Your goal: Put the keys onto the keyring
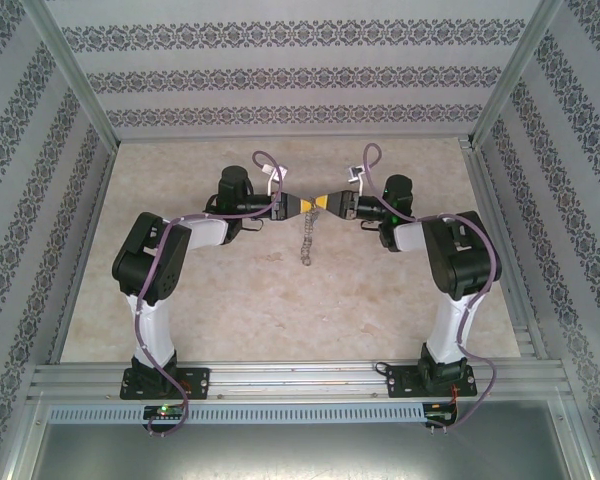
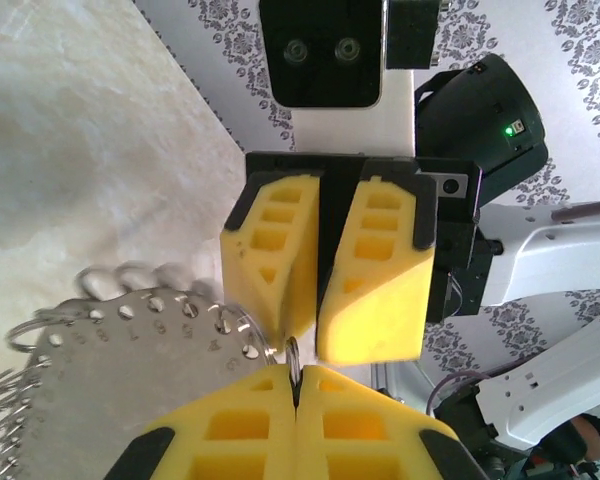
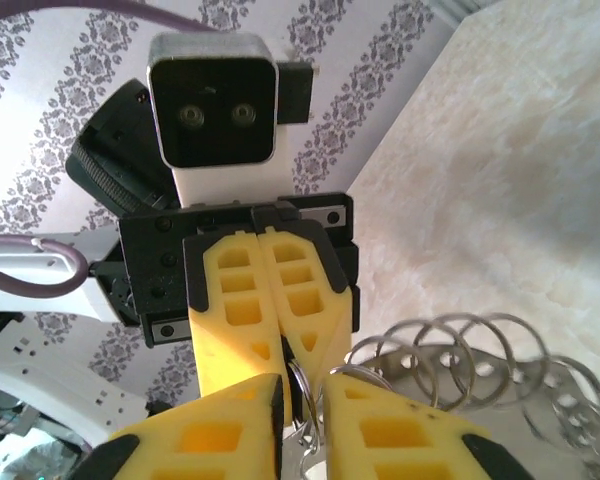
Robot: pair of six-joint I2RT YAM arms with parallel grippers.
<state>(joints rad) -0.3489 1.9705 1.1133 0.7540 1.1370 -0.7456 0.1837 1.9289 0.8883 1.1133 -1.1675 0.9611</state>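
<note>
My two grippers meet tip to tip above the middle of the table. The keyring [image 1: 306,240] hangs limp below them as a short chain-like strand. Close up it is a flat metal plate [image 2: 110,390] with numbered holes and several wire rings [image 3: 460,375]. My left gripper [image 2: 296,372] [image 1: 302,206] is shut on one thin ring at its yellow fingertips. My right gripper [image 3: 302,385] [image 1: 323,203] faces it with its jaws slightly apart, and that ring stands loose in the gap. The keys are hidden from view.
The beige marble-patterned table [image 1: 230,300] is fenced by aluminium rails and patterned walls on three sides. Both arms reach inward from their bases at the near edge, with purple cables looping over them.
</note>
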